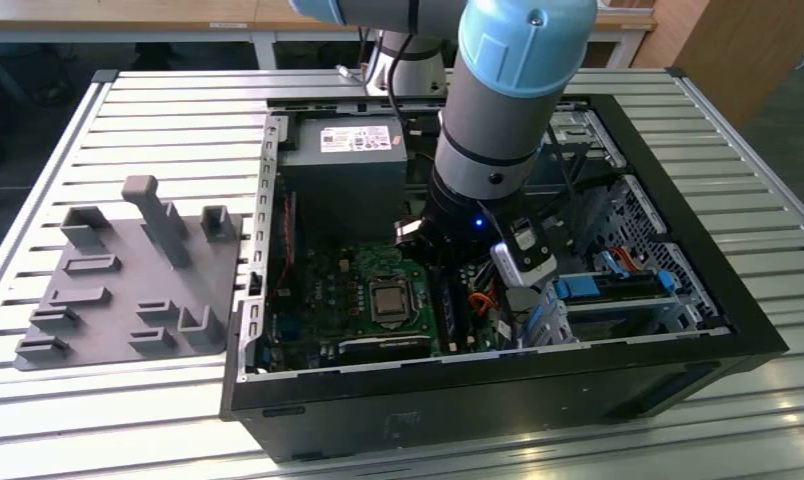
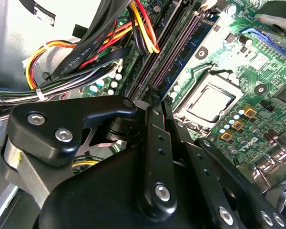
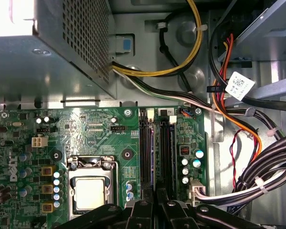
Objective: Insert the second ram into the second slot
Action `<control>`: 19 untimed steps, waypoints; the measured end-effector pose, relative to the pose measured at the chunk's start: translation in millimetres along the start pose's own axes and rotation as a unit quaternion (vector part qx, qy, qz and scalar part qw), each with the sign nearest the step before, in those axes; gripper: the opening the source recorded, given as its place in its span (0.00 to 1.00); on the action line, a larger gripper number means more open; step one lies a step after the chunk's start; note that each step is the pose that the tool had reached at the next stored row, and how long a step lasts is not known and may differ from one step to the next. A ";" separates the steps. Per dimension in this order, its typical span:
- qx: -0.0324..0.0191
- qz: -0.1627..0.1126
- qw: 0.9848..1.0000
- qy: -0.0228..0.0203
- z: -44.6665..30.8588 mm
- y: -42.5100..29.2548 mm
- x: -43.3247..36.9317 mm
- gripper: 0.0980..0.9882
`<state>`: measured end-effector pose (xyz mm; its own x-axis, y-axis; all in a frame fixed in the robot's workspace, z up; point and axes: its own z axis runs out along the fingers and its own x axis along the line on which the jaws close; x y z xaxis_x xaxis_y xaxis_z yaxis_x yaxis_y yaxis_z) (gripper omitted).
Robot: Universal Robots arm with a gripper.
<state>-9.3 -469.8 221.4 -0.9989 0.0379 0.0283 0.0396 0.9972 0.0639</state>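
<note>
The jaws are down inside the open computer case (image 1: 706, 262), which lies on the slatted desk (image 1: 175, 120). In the exterior view the arm (image 1: 509, 110) hides them from above. Both wrist views look past their black linkage to the motherboard. There the jaws stand close together, but I cannot tell whether they are closed, just apart, or pinching something.

In the second wrist view the memory slots (image 2: 168, 56) run straight away from the jaw tips. A thin dark-blue strip, seemingly the second ram (image 2: 182, 64), stands on edge along them just beyond the tips. It is on the side towards the processor socket (image 2: 209, 102). I cannot tell whether it is fully seated.

The first wrist view looks at the slots (image 3: 145, 148) from above, so they read as dark lines with no blue face. The socket (image 3: 90, 193) lies to one side of the jaws and black cables (image 3: 271, 157) to the other. The perforated power supply (image 3: 47, 57) is far ahead of them.

The second wrist view has red, yellow and black wiring (image 2: 86, 62) on the side away from the socket.

The exterior view has a grey fixture plate (image 1: 122, 290) on the desk, well apart from the jaws and outside the case. Blue drive-bay clips (image 1: 582, 287) sit near the jaws inside it.
</note>
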 end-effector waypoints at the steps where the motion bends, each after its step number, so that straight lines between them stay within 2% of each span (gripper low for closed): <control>1: 0.000 0.000 1.000 0.000 0.0 0.0 0.0 0.05; 19: 0.000 -0.002 1.000 0.000 6.8 -0.2 1.1 0.05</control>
<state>-10.6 -469.5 214.6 -0.9990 0.0344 0.0283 0.0361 0.9973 0.0641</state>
